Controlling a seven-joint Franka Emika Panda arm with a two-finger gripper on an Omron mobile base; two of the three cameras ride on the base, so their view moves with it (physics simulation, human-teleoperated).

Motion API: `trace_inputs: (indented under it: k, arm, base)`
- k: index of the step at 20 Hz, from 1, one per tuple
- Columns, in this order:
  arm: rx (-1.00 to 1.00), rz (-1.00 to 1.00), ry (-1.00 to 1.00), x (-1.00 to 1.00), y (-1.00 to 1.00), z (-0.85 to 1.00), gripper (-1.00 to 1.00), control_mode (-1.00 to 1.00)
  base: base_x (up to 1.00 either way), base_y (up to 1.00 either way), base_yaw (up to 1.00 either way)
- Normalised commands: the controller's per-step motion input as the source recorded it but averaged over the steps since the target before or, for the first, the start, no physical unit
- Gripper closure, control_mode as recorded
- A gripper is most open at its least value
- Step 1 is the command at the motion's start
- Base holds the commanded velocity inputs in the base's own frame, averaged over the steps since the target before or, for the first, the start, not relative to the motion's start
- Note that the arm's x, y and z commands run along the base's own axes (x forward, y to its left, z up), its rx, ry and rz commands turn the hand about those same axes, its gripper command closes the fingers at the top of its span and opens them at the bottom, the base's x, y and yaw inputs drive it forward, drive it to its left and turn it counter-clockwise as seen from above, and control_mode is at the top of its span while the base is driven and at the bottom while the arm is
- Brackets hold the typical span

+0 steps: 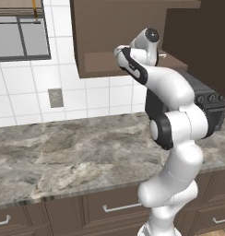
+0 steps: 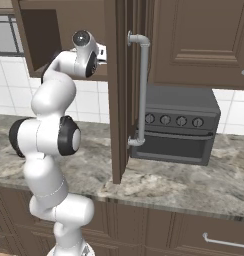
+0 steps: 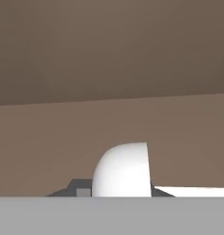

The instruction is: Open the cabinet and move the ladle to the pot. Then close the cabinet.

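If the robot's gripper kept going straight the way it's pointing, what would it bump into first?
Probably the ladle: its round white bowl sits right in front of the gripper, which seems already shut on it. Past that comes the brown back wall inside the cabinet, though how deep is hard to tell.

We see the cabinet (image 2: 121, 90) in dark brown wood, its long bar handle (image 2: 142, 90) silver-grey. In the hand view the ladle (image 3: 123, 172) looks plain silvery white against the flat brown cabinet interior. The counter (image 1: 63, 152) is marbled grey with pale beige veins. The wall tiles (image 1: 96, 97) are white with thin grey seams, and the outlet plate (image 1: 55, 97) is grey. The microwave (image 2: 181, 125) is dark charcoal. The low drawers (image 1: 109, 207) are dark brown with pale silver handles.
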Motion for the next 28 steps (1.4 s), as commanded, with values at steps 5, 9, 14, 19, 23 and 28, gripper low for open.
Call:
trace_inputs:
  k: [5,9,14,19,23,28]
  arm:
    - [0.00,0.00,-0.02,0.00,0.00,-0.01,1.00,-1.00]
    - [0.00,0.00,0.00,-0.02,0.00,0.00,1.00,-1.00]
    - [0.00,0.00,-0.01,-0.20,0.03,0.06,1.00,-1.00]
    - [0.00,0.00,-0.03,-0.46,0.20,0.16,1.00,-1.00]
    - [0.00,0.00,-0.09,-0.84,0.38,0.16,1.00,-1.00]
    - [0.00,0.00,-0.23,-0.99,0.33,0.08,1.00,-1.00]
  base:
    - [0.00,0.00,0.00]
    - [0.00,0.00,0.00]
    - [0.00,0.00,0.00]
    - [0.00,0.00,0.00]
    - [0.00,0.00,0.00]
    - [0.00,0.00,0.00]
